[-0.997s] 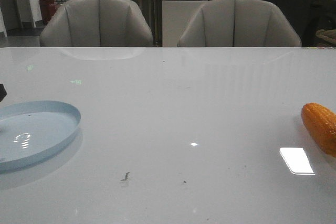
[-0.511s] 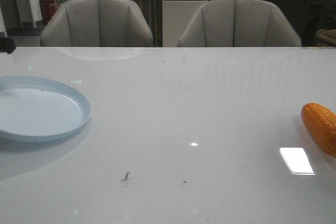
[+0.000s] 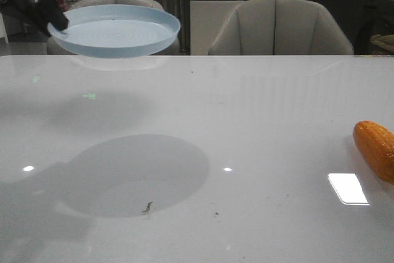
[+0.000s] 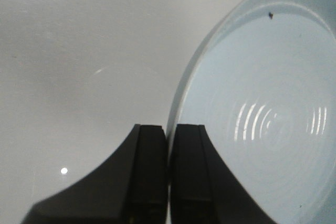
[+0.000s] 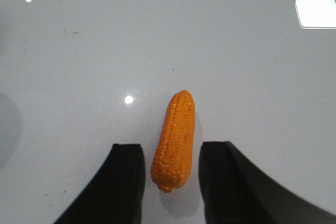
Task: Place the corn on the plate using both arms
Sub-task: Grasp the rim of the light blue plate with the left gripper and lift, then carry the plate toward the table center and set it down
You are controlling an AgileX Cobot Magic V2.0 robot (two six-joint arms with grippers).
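Left gripper (image 4: 168, 174) is pinched tight on the rim of the plate (image 3: 117, 31), holding it high above the table (image 3: 246, 109), its round shadow on the surface below! Over on the right, the right gripper (image 5: 170, 174) hangs about half open, the corn (image 5: 174, 140) lying on the table between its fingers (image 5: 123, 182), unclasped.

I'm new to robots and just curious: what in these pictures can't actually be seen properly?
- Corn: front view, right end cut off by the frame.
- Right gripper: absent from front view.
- Left gripper: front view, dark, partly cut off.
- Plate: left wrist view, far side cropped.
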